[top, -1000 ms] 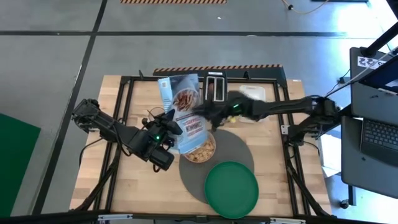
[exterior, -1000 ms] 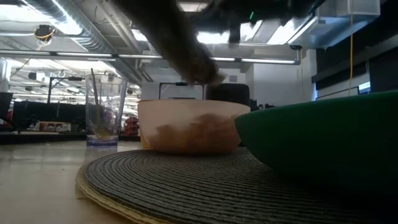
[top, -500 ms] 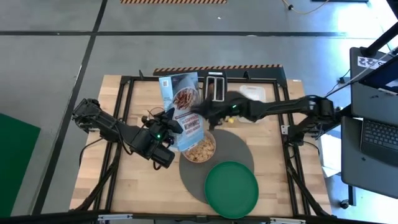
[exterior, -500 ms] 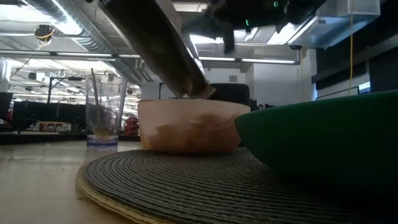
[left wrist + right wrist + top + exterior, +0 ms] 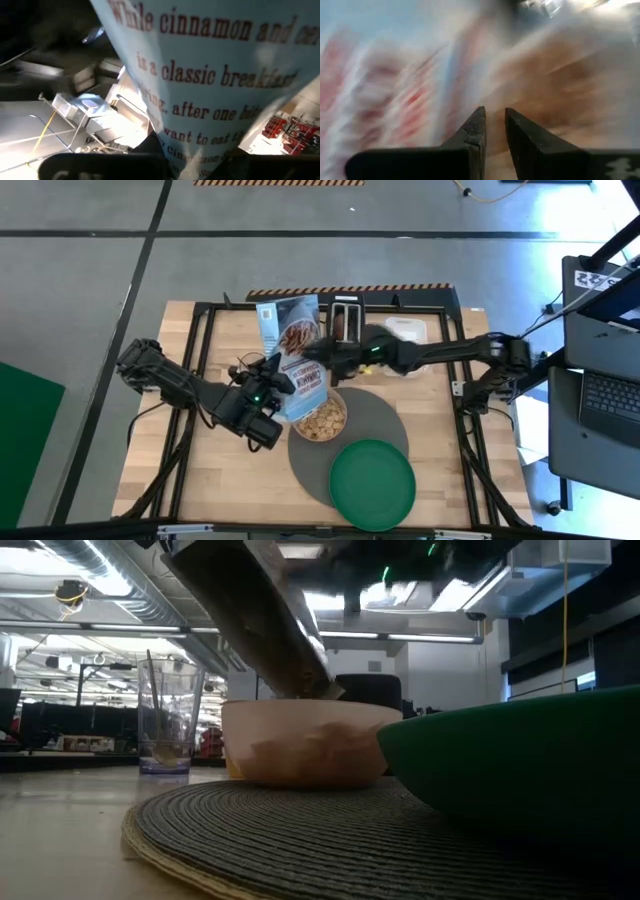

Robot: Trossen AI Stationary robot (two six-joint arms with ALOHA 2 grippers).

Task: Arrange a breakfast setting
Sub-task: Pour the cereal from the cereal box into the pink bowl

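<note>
A light-blue cereal bag (image 5: 295,355) is tilted over the translucent pinkish bowl (image 5: 343,420), its mouth (image 5: 312,688) just above the bowl's rim. The bowl holds cereal and stands on the round grey placemat (image 5: 385,412). The green plate (image 5: 372,483) lies on the mat's near right part. My left gripper (image 5: 272,387) is shut on the bag. My right gripper (image 5: 318,352) is at the bag's right side, level, its fingers (image 5: 479,132) a narrow gap apart with nothing between them. I cannot tell if it touches the bag. Bagel and apple are out of view. My left gripper holds the cereal bag by its left edge (image 5: 280,385), coming level from the table's left. The bag's printed face (image 5: 210,75) fills the wrist view and runs down between the fingers. The bag is lifted clear and slants down toward the bowl.
A black toaster (image 5: 347,320) and a white tray (image 5: 408,330) stand at the far edge behind the right arm. A clear glass (image 5: 165,720) with a thin stick in it stands on the table left of the bowl in the low view.
My right gripper has barely moved, still at the bag's right side. The bag has shifted a little toward the left, so that more of the cereal in the bowl shows from above; its mouth stays above the rim.
</note>
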